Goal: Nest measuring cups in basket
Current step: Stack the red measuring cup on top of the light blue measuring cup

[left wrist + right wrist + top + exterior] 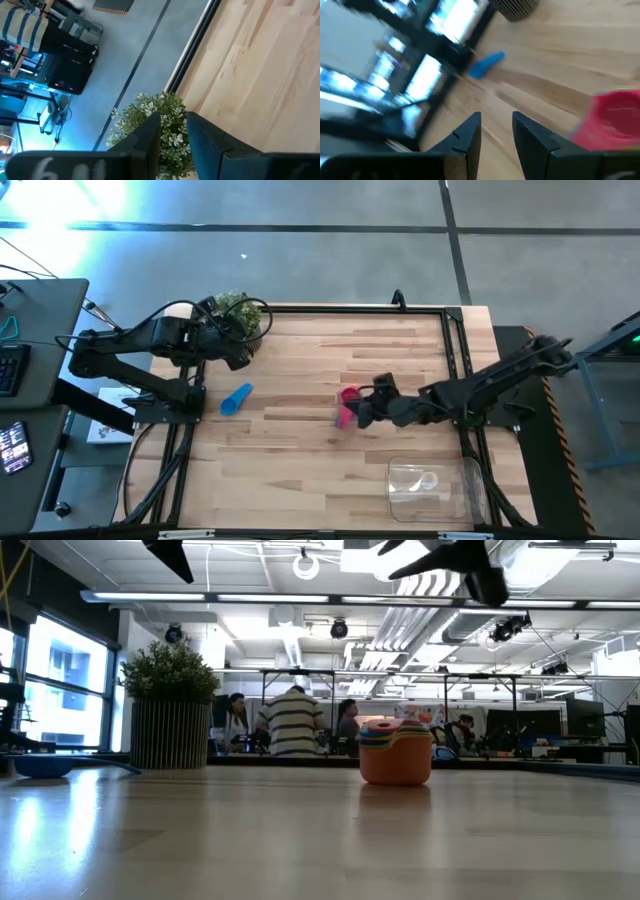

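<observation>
A nested stack of measuring cups (396,752), red-orange at the bottom with other colours inside, stands upright on its base mid-table; from above it shows pink-red (347,408). A single blue cup (236,399) lies on its side toward the left (40,765). The clear basket (430,485) sits at the near right. My right gripper (366,406) hangs open in the air just right of the stack (615,117), well above the table (470,565). My left gripper (236,348) is open, raised by the potted plant (160,120).
The potted plant (240,315) stands at the far left corner (170,720). A black frame rail (455,350) runs along the table's edges. Bare wood lies between the stack and the basket. People sit in the room beyond the table (293,722).
</observation>
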`<state>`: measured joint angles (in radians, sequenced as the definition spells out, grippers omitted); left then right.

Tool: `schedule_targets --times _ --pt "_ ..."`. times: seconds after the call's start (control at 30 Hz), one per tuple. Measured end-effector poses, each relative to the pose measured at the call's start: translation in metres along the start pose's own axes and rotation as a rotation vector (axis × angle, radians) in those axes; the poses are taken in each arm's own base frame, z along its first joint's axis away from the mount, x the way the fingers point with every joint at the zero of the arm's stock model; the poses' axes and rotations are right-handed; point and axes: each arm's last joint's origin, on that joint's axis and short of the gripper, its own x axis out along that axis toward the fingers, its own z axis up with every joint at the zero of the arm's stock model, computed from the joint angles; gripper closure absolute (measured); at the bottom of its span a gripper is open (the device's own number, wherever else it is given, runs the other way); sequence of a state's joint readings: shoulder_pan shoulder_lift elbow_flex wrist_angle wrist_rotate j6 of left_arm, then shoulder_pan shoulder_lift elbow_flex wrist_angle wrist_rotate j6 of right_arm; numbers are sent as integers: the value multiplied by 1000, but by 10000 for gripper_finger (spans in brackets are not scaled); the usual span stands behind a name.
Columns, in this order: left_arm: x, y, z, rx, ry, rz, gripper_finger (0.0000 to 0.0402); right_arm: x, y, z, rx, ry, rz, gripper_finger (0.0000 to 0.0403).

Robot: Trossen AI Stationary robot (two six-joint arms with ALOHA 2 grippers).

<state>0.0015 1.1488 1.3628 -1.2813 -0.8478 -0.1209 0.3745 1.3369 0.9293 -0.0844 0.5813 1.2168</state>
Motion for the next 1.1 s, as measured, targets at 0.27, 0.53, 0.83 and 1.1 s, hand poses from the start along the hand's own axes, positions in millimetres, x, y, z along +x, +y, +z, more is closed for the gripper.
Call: schedule_targets --times 0.27,0.53,0.83,1.1 --pt "0 0 0 -29 -1 0 316 -15 20 38 -211 319 -245 300" --pt "0 0 0 -91 -2 0 316 13 -1 20 -250 580 -437 300" --pt "0 0 0 -108 -2 -1 316 48 -17 -11 -285 665 -537 300" --pt "0 0 0 -117 -2 0 316 69 -30 -18 -270 649 -612 300"
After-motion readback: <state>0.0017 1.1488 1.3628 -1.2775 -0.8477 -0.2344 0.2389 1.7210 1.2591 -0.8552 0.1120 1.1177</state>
